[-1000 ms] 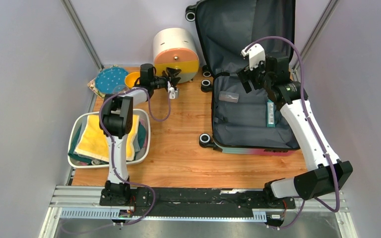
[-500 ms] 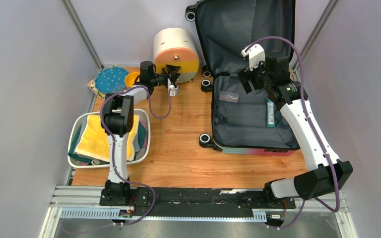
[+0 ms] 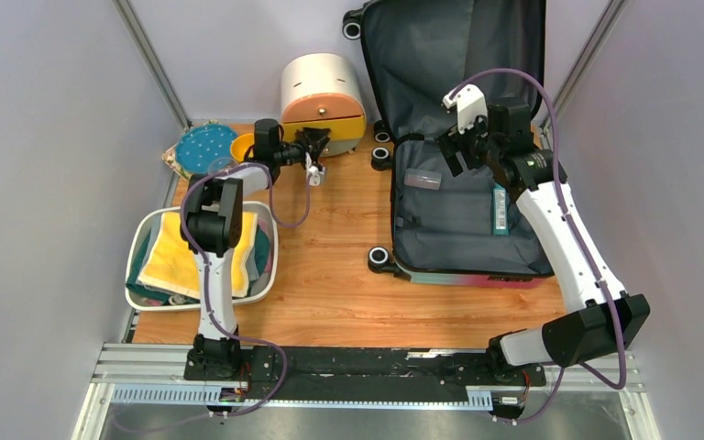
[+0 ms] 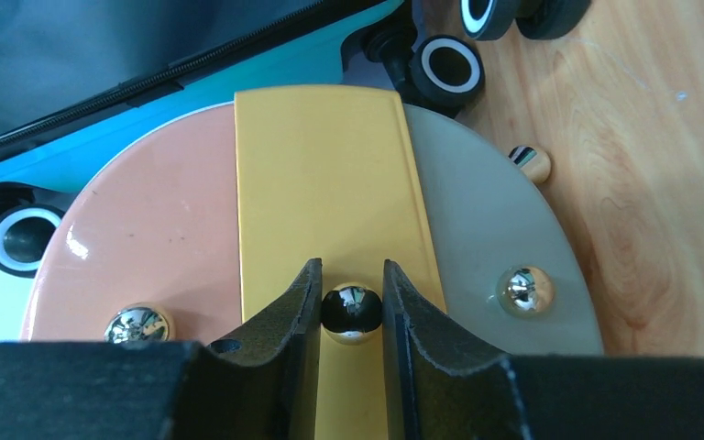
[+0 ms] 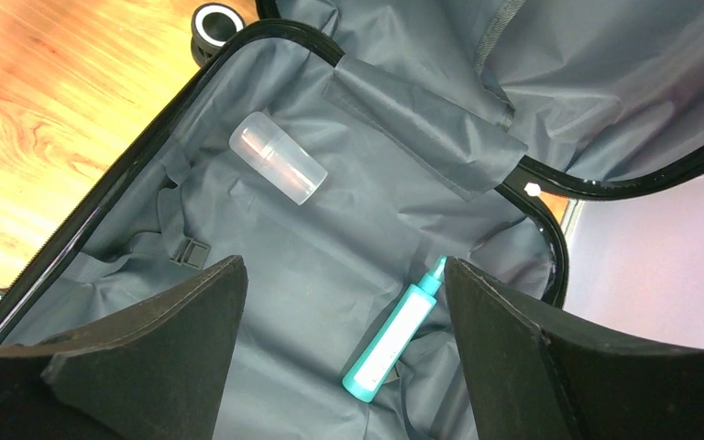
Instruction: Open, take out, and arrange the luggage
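Left gripper (image 4: pixel 350 268) pinches the knob (image 4: pixel 351 310) of the yellow drawer (image 4: pixel 330 165); pull straight back, keeping the knob centred in the jaws. Right gripper (image 5: pixel 344 266) hangs wide open over the open luggage (image 5: pixel 266 229), a tube (image 5: pixel 394 341) just below it

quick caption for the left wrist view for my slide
Left end effector pinching the middle knob on the yellow drawer front of the round cabinet, with the luggage behind.

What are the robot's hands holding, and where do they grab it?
The left tool pinches the middle shiny knob on the yellow drawer front, by its sides. The right tool holds nothing.
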`<state>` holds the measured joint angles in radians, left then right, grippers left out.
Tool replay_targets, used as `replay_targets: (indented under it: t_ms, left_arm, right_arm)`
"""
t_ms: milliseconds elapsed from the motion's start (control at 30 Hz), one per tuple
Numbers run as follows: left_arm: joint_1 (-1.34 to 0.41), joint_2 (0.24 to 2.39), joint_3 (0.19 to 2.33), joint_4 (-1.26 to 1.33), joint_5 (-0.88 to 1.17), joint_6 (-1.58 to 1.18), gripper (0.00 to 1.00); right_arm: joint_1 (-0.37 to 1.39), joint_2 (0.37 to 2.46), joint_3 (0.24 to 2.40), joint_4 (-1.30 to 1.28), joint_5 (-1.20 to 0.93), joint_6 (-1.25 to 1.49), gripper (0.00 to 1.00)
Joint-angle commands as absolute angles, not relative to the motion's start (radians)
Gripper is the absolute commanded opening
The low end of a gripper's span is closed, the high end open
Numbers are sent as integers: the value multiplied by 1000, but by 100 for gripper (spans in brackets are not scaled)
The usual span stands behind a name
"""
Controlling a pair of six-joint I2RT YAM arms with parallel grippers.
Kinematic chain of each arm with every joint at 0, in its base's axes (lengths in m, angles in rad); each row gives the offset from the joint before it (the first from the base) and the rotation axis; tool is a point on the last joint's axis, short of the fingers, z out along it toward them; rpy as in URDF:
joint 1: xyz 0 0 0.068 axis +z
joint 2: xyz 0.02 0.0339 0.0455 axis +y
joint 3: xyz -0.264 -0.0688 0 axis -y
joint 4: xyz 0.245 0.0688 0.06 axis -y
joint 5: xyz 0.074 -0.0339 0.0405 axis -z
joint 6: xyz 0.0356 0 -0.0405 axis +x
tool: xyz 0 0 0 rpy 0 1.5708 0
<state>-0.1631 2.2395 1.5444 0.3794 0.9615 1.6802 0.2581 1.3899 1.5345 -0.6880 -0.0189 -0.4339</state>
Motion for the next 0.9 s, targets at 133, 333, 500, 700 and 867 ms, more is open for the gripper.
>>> replay_targets:
  t_ms: [133,333,500,700,867]
  left_arm:
    - [-192,2051,1303,311,1066,1789,12]
    - [-205,1971,1181,328,1078,1804,14]
    - [-209,1934,1120,340,1077,1793,17]
    - [-209,1911,1068,469,1075,1694,81]
    - [-210,1830,1019,428,1106,1635,82]
  right_arm:
    - [255,1402,1572,-689,-61,-402,84]
    - [253,1405,1569,-693,-77,-399,83]
    - [255,1417,1572,-701,-84,-399,83]
    - [247,1459,1604,-732,-109,-399,84]
    - [181,1546,1652,-778,-239,-408,84]
